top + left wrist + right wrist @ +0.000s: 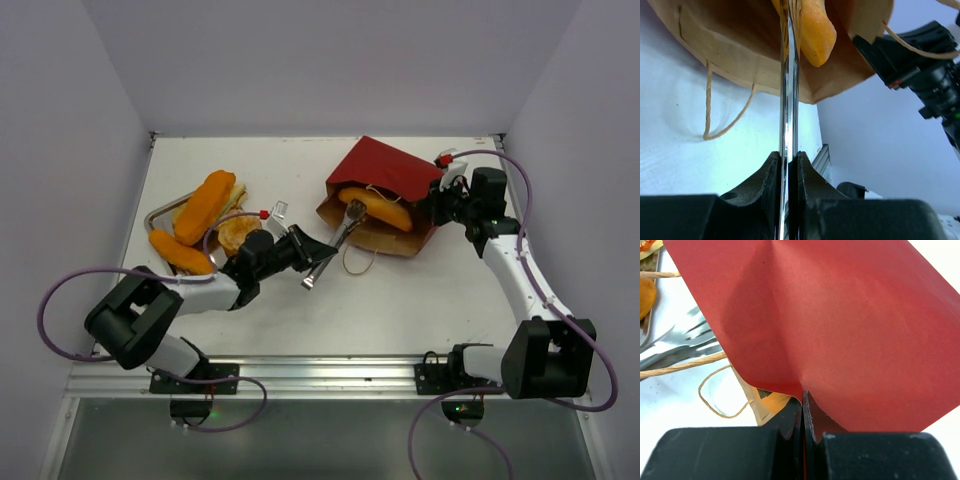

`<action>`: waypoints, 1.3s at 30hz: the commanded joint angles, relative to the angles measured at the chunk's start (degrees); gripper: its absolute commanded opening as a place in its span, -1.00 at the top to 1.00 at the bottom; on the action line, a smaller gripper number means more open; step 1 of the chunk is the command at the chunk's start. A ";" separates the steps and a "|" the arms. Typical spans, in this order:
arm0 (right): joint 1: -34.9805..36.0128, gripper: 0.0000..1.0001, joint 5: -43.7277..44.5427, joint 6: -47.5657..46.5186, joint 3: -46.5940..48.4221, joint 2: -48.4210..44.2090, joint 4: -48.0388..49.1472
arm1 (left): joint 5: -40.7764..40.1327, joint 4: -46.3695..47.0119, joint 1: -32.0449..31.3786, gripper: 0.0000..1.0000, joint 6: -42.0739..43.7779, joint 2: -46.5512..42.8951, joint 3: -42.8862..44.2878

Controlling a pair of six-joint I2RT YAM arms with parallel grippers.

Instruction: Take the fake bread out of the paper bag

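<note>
Bread roll [382, 209] sits in the paper bag [390, 170] at its open mouth, long axis left-right across the opening; my left gripper [296, 250] is clamped tight on the tongs [335, 245], which point up-right from me to the roll's left end; cannot tell if the tips have it; my right gripper [440, 197] is pinched closed on the bag's red top wall at the right corner; left arm is nearer, through the tongs. Count: one roll seen in bag; on the tray [160, 212] two long rolls [205, 205], one bun [238, 232]; one bag, one tongs.
</note>
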 commanded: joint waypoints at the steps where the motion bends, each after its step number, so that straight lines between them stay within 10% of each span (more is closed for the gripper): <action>1: -0.32 1.00 -0.01 -0.49 -0.05 -1.74 1.26 | 2.46 0.75 -0.43 1.00 3.05 -5.32 -2.50; 9: -0.32 1.00 -0.36 -0.49 -0.05 -2.27 1.26 | 5.72 -8.28 -1.05 1.00 4.88 -21.13 -7.87; 17: -2.07 1.00 -0.71 -0.58 -0.14 -2.18 1.17 | 3.61 -41.85 -0.96 1.00 18.85 -41.80 0.09; 22: -2.07 1.00 -0.53 -0.58 -0.14 -2.09 1.09 | -7.96 -62.31 -0.96 1.00 20.80 -49.43 7.76; 39: -2.07 1.00 -0.80 -0.32 0.03 -1.30 1.09 | -42.00 -86.42 -0.87 1.00 2.79 -62.82 14.54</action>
